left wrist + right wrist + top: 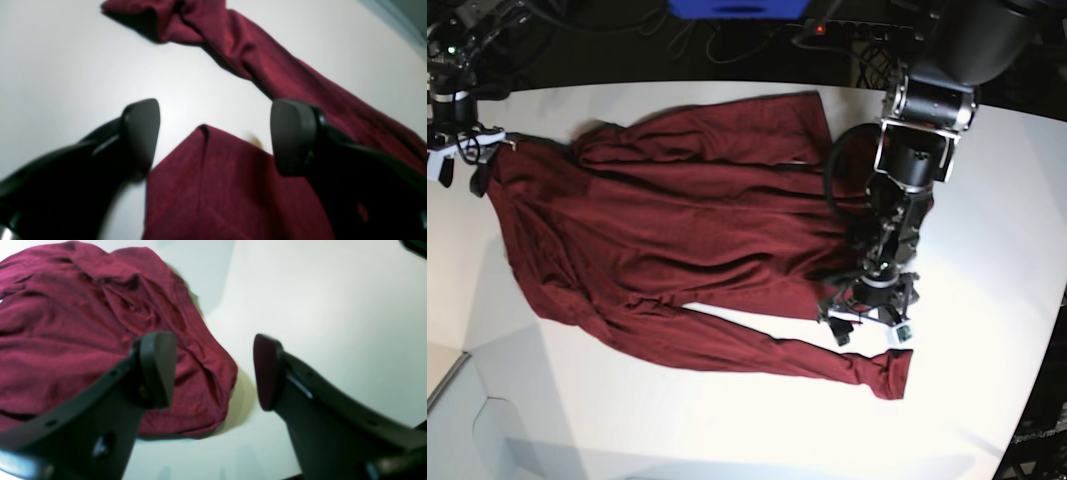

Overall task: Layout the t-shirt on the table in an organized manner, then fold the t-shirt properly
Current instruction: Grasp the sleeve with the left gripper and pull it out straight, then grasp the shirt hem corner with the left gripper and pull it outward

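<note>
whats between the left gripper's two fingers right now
In the left wrist view, the open left gripper has a corner of the t-shirt pointing up into the gap, with bare white table beyond it.

No text, label, brand, number or sign can be read in any of the three views. The t-shirt (pixel 677 220) is plain maroon cloth with no print or readable tag, and the tabletop (pixel 987 200) is bare white with no marking.
</note>
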Motion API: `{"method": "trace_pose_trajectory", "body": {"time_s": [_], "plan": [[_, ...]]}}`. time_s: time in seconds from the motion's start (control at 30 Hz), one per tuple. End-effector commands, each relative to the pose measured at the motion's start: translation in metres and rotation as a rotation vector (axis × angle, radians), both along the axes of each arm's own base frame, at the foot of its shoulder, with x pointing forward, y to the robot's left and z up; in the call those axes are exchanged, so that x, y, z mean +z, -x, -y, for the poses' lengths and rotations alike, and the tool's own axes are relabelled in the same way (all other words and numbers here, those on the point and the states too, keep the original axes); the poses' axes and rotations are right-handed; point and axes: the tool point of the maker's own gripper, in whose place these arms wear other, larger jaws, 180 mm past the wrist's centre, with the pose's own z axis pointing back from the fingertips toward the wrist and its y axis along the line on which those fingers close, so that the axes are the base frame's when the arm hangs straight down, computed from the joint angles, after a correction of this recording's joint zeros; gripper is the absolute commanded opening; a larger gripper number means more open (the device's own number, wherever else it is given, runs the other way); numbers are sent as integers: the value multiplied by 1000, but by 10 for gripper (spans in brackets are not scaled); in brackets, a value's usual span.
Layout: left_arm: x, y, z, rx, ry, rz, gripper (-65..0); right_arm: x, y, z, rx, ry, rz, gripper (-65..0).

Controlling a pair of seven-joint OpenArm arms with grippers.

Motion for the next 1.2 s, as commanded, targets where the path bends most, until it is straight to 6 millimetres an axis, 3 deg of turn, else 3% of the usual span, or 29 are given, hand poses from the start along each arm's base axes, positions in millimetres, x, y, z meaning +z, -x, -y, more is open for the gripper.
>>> {"method": "trace_pose_trajectory", "body": {"time_s": [0.0,0.1,0.27,0.43,0.57,0.63,0.8,0.93,1.07,1.17], "plan": [[2,-2,7,-22,8,-3,-152,15,-4,3,3,26,51,-281],[-8,5,12,-49,-10,-30,-176,16,-3,4,0,27,51,-281],[-22,19,9,-89,-63,-60,-433,15,-2,4,0,25,48,-281],[-28,25,-3,-83,-83,-76,-627,13,1,4,0,23,41,-281],[-18,18,-14,-63,-87,-51,-647,11,0,2,4,20,38,-281],[-2,7,-20,-58,-98,-13,-649,11,0,2,6,19,38,-281],[78,-36,-31,-63,-122,176,-649,10,0,2,5,16,35,-281],[127,-60,-44,-52,-149,267,-649,7,0,-1,4,6,34,-281],[159,-73,-67,-27,-188,319,-649,7,1,-2,3,3,33,-281],[169,-74,-87,-2,-213,331,-649,6,1,-2,2,1,33,-281]]}}
